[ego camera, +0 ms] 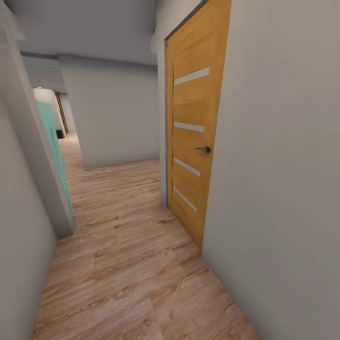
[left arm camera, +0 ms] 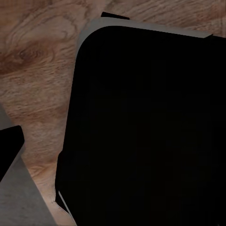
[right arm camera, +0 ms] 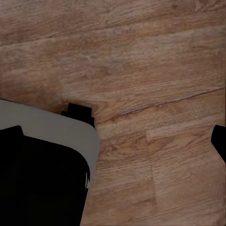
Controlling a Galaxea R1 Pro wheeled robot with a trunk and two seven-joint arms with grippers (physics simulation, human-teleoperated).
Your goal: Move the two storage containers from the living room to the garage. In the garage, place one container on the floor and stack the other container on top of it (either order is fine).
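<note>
Hallway of wood-plank floor (ego camera: 127,264) beside a closed wooden door (ego camera: 193,132).

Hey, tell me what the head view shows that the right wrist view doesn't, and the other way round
Head view alone: a hallway with grey walls, a closed orange wooden door with pale horizontal strips and a dark handle on the right, and a turquoise panel at the left edge of a doorway.

Right wrist view alone: a close look straight down, with a dark rounded body edged in grey low over the planks, likely part of the robot itself.

Both share the light wood-plank floor. Neither has a red-orange container in sight.
</note>
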